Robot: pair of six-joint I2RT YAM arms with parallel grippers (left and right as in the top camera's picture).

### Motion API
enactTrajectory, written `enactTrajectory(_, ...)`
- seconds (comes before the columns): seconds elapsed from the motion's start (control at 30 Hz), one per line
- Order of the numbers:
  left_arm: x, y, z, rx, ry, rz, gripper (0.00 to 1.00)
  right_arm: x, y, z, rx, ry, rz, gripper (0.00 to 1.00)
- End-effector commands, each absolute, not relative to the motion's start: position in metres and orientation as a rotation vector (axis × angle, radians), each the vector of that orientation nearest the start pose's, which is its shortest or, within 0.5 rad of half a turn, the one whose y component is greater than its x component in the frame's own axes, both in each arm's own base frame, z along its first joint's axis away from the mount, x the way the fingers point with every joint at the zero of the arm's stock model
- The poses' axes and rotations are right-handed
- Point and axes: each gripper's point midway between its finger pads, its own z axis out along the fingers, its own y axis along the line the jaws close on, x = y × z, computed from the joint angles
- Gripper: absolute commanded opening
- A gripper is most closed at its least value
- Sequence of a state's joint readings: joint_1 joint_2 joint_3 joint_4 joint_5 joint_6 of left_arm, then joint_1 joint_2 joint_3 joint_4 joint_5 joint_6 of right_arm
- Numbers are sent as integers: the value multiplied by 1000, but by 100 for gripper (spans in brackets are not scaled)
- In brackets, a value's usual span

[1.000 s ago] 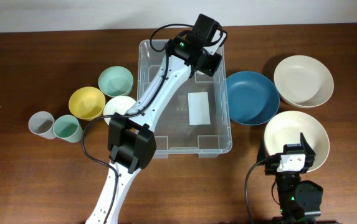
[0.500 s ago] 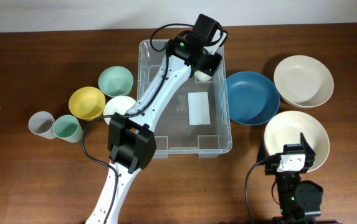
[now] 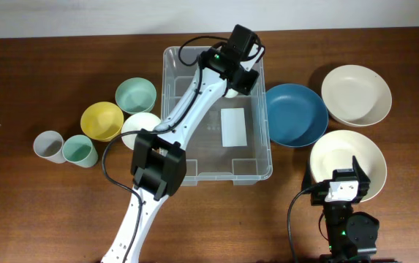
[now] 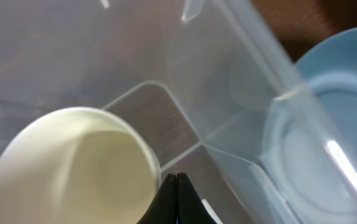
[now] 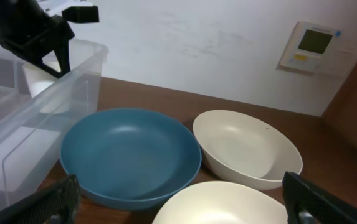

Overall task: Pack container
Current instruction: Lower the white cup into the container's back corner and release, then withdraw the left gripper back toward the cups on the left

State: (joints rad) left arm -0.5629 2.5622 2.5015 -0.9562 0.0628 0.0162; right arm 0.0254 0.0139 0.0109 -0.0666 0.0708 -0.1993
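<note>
**Table.** The brown wooden table point(image 3: 41, 212) carries everything listed.

**Container.** The large clear plastic rectangular container point(image 3: 216, 157) stands at the table's centre, with a white label on its base.

**Left arm.** The white-and-black left arm point(image 3: 194, 102) reaches diagonally from the near edge across the container to its far right corner. The left gripper point(image 3: 243, 79) hangs there, inside the rim. In the wrist view only the black tips show at the lower edge. They stand pressed together with a hairline between, just beside a small cream cup point(image 4: 72, 168) that sits upright in that corner. Whether they touch its rim cannot be told.

**Right arm.** It sits folded at the near right. The right gripper point(image 5: 179, 190) stands wide apart with nothing between its fingers.

**Bowls, right side.**
- A wide blue bowl point(image 3: 295, 115) lies just beside the container's right wall.
- A cream bowl point(image 3: 356, 95) sits beyond the blue one.
- A second cream bowl point(image 3: 348, 157) sits nearer, its near edge hidden by the right arm.

**Small ware, left side.**
- A mint-green bowl point(image 3: 135, 95), a yellow bowl point(image 3: 102, 120) and a white bowl point(image 3: 137, 126) cluster close together. The white one is partly covered by the left arm.
- A grey cup point(image 3: 48, 145) and a green cup point(image 3: 79, 150) stand side by side.
</note>
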Motion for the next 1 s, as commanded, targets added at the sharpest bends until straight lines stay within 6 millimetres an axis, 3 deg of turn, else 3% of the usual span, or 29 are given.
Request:
enactTrajectory(0.0,522,-339,103,774,2462,-240,3,246,-10,157,-116,1645,-212,99)
enactTrajectory(0.3,529,-345,128,758,2403,-258,3,246,-10,157,-115,1645,-211,99)
enactTrajectory(0.47,532,-346,157,742,2353,-271,3,246,-10,157,-116,1645,-212,99)
enactTrajectory(0.63,531,-330,188,708,2341,-244,4,246,-10,157,-116,1645,-212,99)
enactTrajectory(0.77,542,-242,216,401,2391,148,4,246,-10,157,-115,1645,-212,99)
enactTrajectory(0.9,534,-153,244,156,2412,412,4,246,-10,157,-116,1645,-212,99)
enactTrajectory(0.97,524,-110,249,38,2456,465,15,246,-10,157,-116,1645,-212,99)
